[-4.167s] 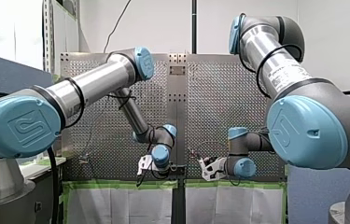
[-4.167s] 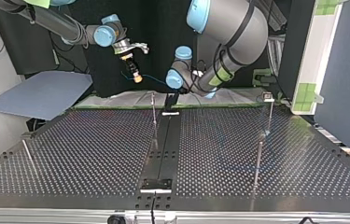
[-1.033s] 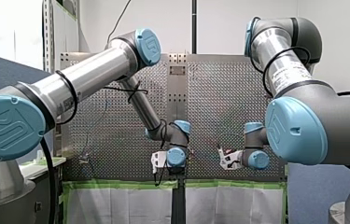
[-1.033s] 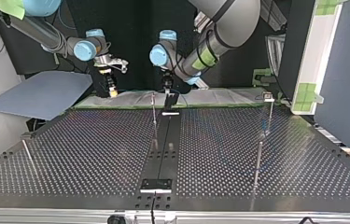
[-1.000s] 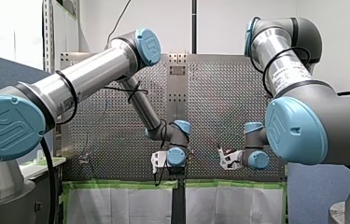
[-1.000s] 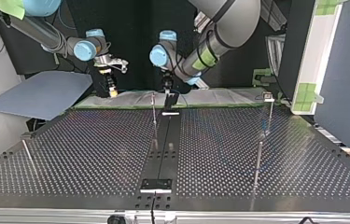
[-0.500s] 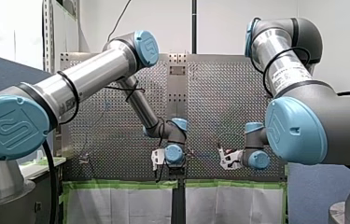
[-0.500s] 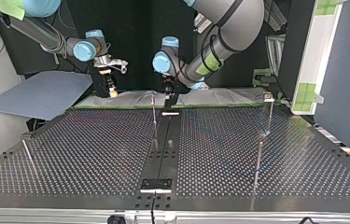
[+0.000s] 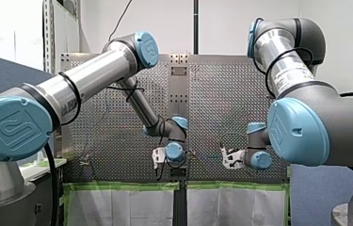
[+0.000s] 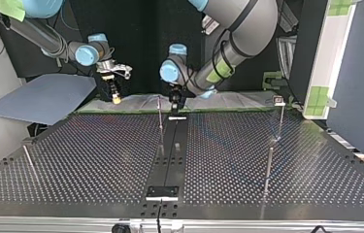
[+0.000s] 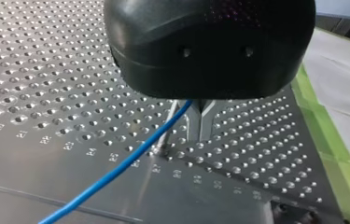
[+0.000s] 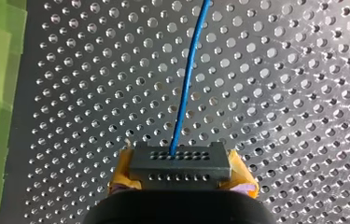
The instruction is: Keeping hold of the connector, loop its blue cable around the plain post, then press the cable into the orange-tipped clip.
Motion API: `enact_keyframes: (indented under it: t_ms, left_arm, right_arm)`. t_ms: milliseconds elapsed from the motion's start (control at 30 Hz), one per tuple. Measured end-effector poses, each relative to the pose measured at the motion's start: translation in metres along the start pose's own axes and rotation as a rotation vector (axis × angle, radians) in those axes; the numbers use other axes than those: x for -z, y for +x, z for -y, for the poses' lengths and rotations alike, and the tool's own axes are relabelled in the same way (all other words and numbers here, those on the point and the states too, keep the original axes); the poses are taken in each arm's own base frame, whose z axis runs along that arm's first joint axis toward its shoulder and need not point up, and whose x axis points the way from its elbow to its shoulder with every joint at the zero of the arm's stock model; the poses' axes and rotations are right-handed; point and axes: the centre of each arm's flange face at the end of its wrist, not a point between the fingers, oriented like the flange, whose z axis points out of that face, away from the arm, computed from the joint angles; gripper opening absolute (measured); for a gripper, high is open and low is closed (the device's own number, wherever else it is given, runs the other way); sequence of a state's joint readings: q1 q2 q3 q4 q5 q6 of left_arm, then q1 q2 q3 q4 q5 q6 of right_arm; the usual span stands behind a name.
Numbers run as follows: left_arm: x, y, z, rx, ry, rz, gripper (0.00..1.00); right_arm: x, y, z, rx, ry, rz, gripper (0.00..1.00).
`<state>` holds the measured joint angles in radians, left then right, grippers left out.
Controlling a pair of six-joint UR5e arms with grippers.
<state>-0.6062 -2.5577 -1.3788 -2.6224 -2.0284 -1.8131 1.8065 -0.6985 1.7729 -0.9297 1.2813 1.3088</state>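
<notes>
Change over the last second: my left pincer (image 11: 201, 125) is sinking toward the desk (image 10: 97, 155) beside the middle rod. My right pincer (image 12: 182, 181) is almost still, at the desk's far edge. A few seconds back both were sitting well higher.

Reading: the blue cable (image 12: 185, 88) is being brought down to post height, so the loop is only starting. The clip step is not yet begun.

Right pincer: clamping hard on the connector (image 12: 179, 162), with yellow pads (image 12: 121, 171) pressing its two ends. The cable is leaving the connector's face and running straight ahead over the desk.

Left pincer: metal fingers (image 11: 208, 119) are drawn to a thin slit. The cable is emerging at their root, so it is apparently pinched there.

The plain post (image 11: 167, 133), as I am taking it, is standing just beside those fingers, and the cable is crossing it in this view. I am not making out the orange-tipped clip anywhere.

Materials:
- The desk is glossy perforated metal with even rows of round holes and a smooth dark strip (image 10: 170, 160) down the middle.
- The connector is a matte grey block with two rows of pinholes.
- The cable is thin, round and smooth.
- The pads are looking like wrinkled tape.
- Green tape (image 11: 324, 140) is edging the desk.
</notes>
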Motion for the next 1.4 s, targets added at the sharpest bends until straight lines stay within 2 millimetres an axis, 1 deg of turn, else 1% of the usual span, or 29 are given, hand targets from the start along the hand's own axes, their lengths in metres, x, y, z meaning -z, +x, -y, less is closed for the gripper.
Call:
enact_keyframes:
  t_ms: [167,400,567,867,1067,1167,1300,1400]
  left_arm:
    - [-0.007,-0.007,-0.002,0.005,0.0,0.005,0.0]
    - [-0.016,-0.013,-0.01,0.01,-0.009,0.005,0.0]
    - [-0.023,-0.019,-0.013,0.018,-0.007,0.008,0.0]
    - [-0.038,-0.036,-0.017,0.031,-0.01,0.015,0.0]
    - [-0.05,-0.032,-0.021,0.025,-0.022,-0.009,0.0]
    - [-0.054,-0.035,-0.02,0.026,-0.023,-0.012,0.0]
    - [-0.059,-0.044,-0.018,0.036,-0.024,-0.003,0.0]
    - [-0.062,-0.048,-0.018,0.045,-0.026,0.002,0.0]
  right_arm:
    - [-0.004,0.002,-0.005,-0.003,-0.005,-0.008,0.0]
    - [-0.013,0.008,-0.012,-0.003,-0.007,-0.025,0.0]
    - [-0.02,0.013,-0.016,-0.002,-0.007,-0.032,0.0]
    - [-0.024,0.016,-0.017,0.001,0.012,-0.046,0.0]
    - [-0.03,0.02,-0.02,0.001,0.024,-0.053,0.0]
    - [-0.036,0.017,-0.022,0.002,0.025,-0.047,0.0]
    - [-0.041,0.01,-0.024,0.006,0.026,-0.024,0.0]
    - [-0.045,0.009,-0.027,0.005,0.024,-0.02,0.0]
